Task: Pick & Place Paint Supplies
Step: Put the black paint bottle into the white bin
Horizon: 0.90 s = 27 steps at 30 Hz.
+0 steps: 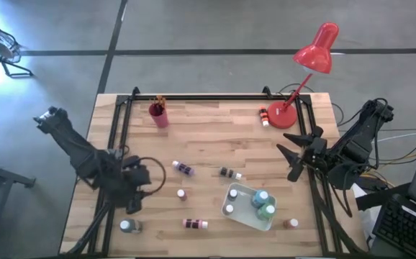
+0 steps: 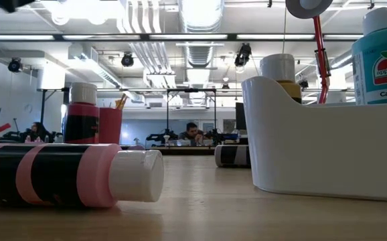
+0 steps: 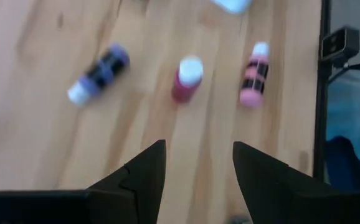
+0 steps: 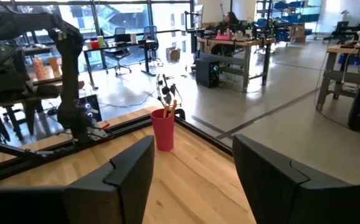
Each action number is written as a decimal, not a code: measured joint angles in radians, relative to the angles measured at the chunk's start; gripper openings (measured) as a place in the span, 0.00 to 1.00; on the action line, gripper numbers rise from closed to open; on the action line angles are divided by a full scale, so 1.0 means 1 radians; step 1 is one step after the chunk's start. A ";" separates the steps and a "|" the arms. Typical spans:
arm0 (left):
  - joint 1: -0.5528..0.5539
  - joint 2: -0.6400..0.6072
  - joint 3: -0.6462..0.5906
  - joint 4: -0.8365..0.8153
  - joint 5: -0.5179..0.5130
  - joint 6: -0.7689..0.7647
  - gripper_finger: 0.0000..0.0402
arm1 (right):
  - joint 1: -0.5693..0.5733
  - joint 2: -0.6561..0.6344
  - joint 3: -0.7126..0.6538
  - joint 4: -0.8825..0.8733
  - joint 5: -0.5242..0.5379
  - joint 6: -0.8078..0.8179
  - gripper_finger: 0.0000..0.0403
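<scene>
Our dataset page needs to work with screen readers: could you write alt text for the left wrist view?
The open left pincer hovers above a wooden table, where a red bottle stands between a lying purple bottle and a lying pink bottle.

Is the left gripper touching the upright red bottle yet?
Apart. In the left wrist view the left gripper is open, and bare wood shows between its fingertips and the upright red bottle, which stands ahead of them.

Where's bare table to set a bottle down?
Widest bare patch: between the red cup and the lamp base. Also the near left edge, beyond the teal bottle. Crowded around the white tray and the lying bottles.
</scene>
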 joint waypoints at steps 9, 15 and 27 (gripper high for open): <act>-0.180 0.015 -0.001 -0.121 -0.020 -0.303 0.47 | 0.000 0.002 0.000 -0.001 0.000 -0.034 0.54; -0.273 0.022 -0.002 -0.125 -0.010 -0.418 0.47 | 0.000 0.002 -0.001 -0.002 0.000 -0.027 0.57; -0.419 0.108 -0.021 -0.172 0.106 -0.653 0.47 | 0.000 0.002 -0.001 -0.001 0.007 -0.023 0.63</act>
